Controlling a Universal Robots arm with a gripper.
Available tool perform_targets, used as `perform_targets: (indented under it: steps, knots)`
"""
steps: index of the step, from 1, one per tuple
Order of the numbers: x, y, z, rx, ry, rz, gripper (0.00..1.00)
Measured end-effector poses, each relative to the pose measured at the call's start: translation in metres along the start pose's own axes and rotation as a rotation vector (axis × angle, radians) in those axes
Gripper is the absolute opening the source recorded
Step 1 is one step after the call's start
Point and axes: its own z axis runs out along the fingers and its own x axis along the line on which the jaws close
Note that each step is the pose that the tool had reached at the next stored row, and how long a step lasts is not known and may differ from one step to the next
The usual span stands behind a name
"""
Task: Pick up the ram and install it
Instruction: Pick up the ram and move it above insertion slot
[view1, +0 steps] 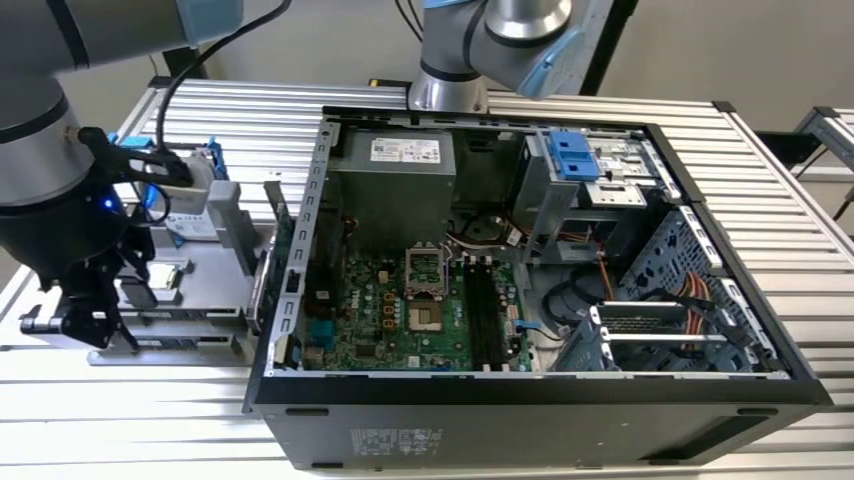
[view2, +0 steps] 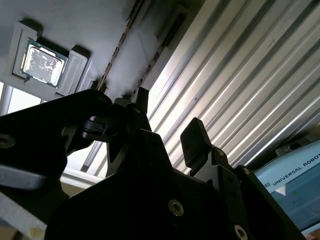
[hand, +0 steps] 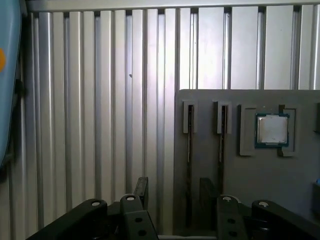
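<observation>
Two ram sticks stand on edge in narrow slots of the grey parts tray (hand: 250, 175); they show as thin dark strips, one (hand: 189, 145) nearer the tray's edge and one (hand: 220, 142) beside it. In the second wrist view the same strips appear as ram (view2: 121, 42) and ram (view2: 165, 42). My gripper (hand: 174, 192) hangs open just above the tray's edge, its fingertips either side of the nearer stick and apart from it, holding nothing. In the exterior view the gripper (view1: 83, 325) sits over the tray at that view's left.
A square silver processor (hand: 272, 129) lies in a tray recess beyond the sticks. A hard drive in a blue frame (view1: 180, 195) stands at the tray's back. The open computer case (view1: 534, 385) fills the middle, with black memory slots (view1: 485, 310) on its motherboard. Ribbed aluminium table (hand: 100, 100) all around.
</observation>
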Motion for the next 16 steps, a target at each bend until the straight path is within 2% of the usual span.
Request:
perform_targets:
  steps: [10,16]
  knots:
    - [-0.0126,-0.0013,0.0057,0.0002,0.0224,0.0,1.0]
    - [-0.0133,-0.0012,0.0064,0.0,0.0247,0.0,1.0]
